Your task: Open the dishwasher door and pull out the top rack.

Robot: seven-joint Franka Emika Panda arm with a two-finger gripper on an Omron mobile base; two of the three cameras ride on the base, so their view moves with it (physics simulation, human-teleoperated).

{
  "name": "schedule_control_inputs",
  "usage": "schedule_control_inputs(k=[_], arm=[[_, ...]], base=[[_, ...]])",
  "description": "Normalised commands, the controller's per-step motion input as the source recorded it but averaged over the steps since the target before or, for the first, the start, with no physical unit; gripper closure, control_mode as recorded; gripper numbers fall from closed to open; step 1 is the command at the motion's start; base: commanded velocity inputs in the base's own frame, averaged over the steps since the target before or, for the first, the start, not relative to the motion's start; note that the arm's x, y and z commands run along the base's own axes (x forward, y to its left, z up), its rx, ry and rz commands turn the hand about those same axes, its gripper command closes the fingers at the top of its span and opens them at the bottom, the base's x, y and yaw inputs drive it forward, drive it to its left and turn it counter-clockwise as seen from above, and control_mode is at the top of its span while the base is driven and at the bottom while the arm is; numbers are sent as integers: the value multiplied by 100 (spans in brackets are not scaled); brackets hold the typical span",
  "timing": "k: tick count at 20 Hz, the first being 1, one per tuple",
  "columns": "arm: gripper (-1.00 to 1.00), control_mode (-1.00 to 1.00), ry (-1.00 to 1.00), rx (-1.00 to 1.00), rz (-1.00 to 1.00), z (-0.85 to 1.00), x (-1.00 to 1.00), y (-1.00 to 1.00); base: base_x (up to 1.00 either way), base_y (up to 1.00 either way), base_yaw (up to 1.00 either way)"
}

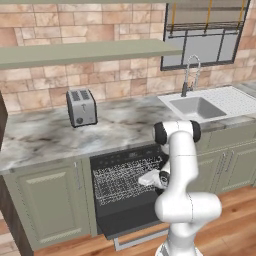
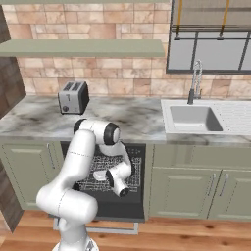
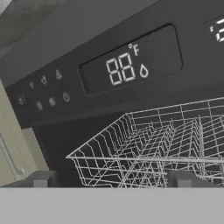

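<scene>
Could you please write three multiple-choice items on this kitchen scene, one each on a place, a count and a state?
1. Where does the toaster stand?
A. in the sink
B. on the counter, left of the sink
C. on the shelf

2. How many slots does the toaster have on top?
A. two
B. four
C. one

3. What is the state of the dishwasher door?
A. shut upright
B. removed
C. folded down, open

Answers:
1 B: it sits on the marble counter, well left of the sink.
2 A: two dark slots show on its top.
3 C: the door lies lowered with its handle toward the floor, and the top rack is exposed, with the open tool before it.
</scene>
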Motion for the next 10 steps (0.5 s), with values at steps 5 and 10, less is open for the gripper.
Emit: schedule_control_inputs(k=[5, 10], arm=[[-100, -100, -20, -4, -1, -6, 14, -1], [-100, -100, -14, 0, 0, 1, 19, -1]], base=[[0, 0, 0], [0, 0, 0]])
